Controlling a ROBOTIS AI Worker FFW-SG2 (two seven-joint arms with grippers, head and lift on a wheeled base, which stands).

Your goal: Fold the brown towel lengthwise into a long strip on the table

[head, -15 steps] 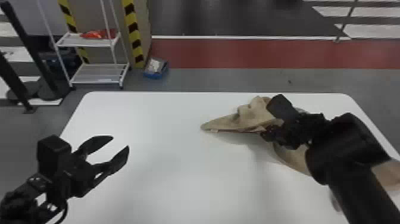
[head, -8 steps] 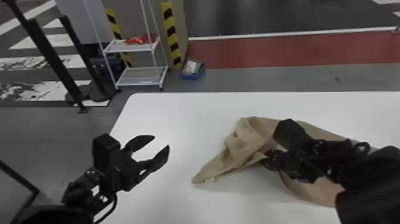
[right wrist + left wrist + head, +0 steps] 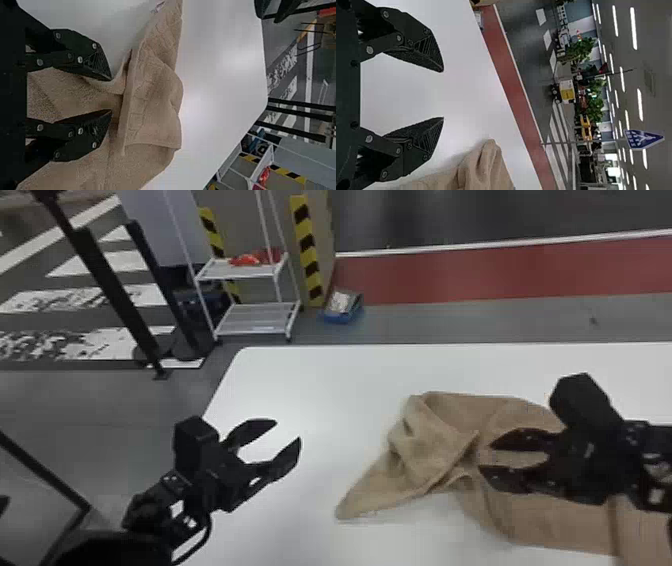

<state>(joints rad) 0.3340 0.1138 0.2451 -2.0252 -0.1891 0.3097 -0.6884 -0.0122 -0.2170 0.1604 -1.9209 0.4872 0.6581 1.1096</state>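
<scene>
Head view: the brown towel (image 3: 425, 450) has just been released by the right gripper (image 3: 486, 457), its 2 fingers now parted; regrasping is probably needed, since no strip is formed. Its long axis is laid from centre to lower right, 1 corner pointed lower left.

Left wrist view: the left gripper (image 3: 443, 95) is held spread and empty.

Right wrist view: a turned-over flap (image 3: 152, 107) is seen beyond the fingertips.

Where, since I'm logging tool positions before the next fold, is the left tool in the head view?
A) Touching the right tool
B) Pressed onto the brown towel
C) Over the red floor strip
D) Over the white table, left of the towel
D: the left tool is over the white table, and tabletop shows between it and the brown towel to its right.
</scene>
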